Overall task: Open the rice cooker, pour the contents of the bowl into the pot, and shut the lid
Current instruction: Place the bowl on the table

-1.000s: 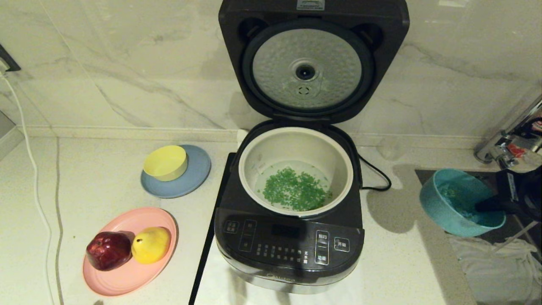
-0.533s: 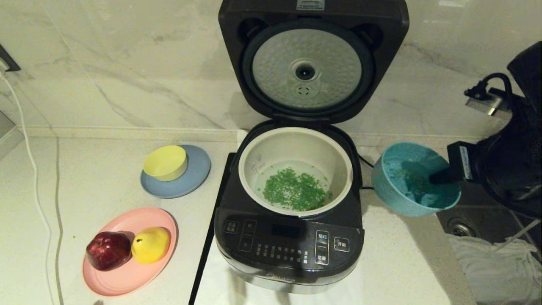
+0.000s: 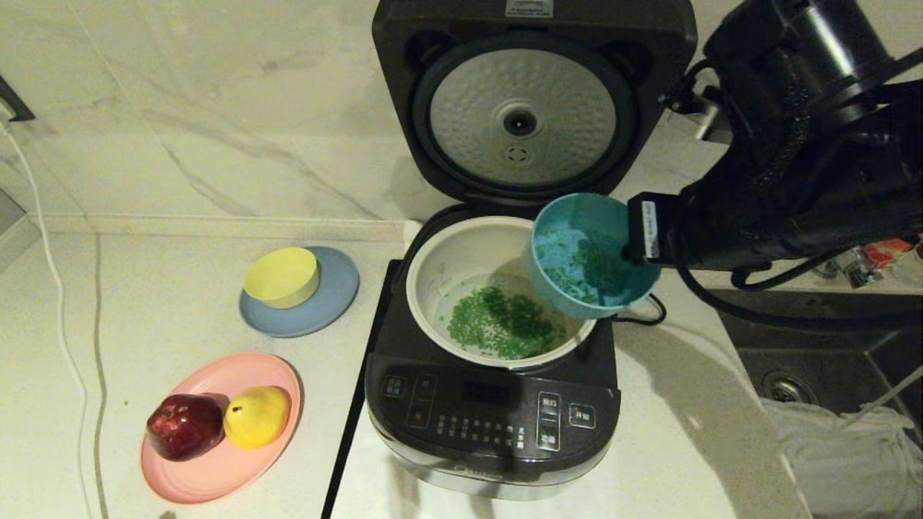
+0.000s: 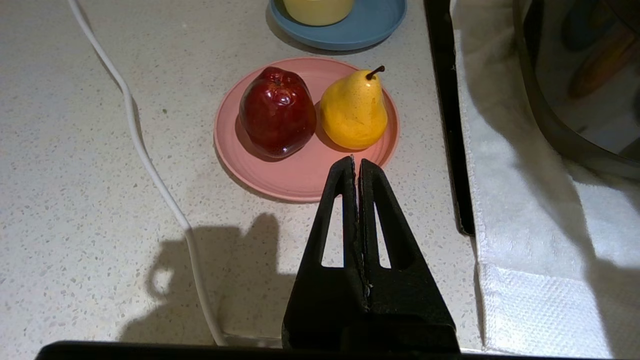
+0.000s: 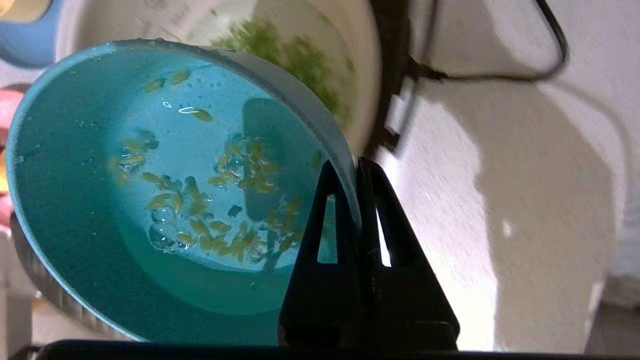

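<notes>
I am pinching the rim of the bowl (image 3: pixel 588 256) in my right hand (image 5: pixel 356 167), one finger inside the wall and one outside, because that thin edge is the only part narrow enough to clamp. I am holding the bowl tilted toward the pot (image 3: pixel 461 252), so the contents (image 5: pixel 215 200), many green bits floating in water, can slide out. The bowl is hanging over the pot's right rim, just beside my hand. Inside the pot a heap of green bits is already lying. Behind the pot the lid (image 3: pixel 530 108) is standing upright on the rice cooker (image 3: pixel 490 418), leaving the mouth clear. My left hand (image 4: pixel 356 165) is parked closed and empty over the surface (image 4: pixel 75 210), well left of the pot.
</notes>
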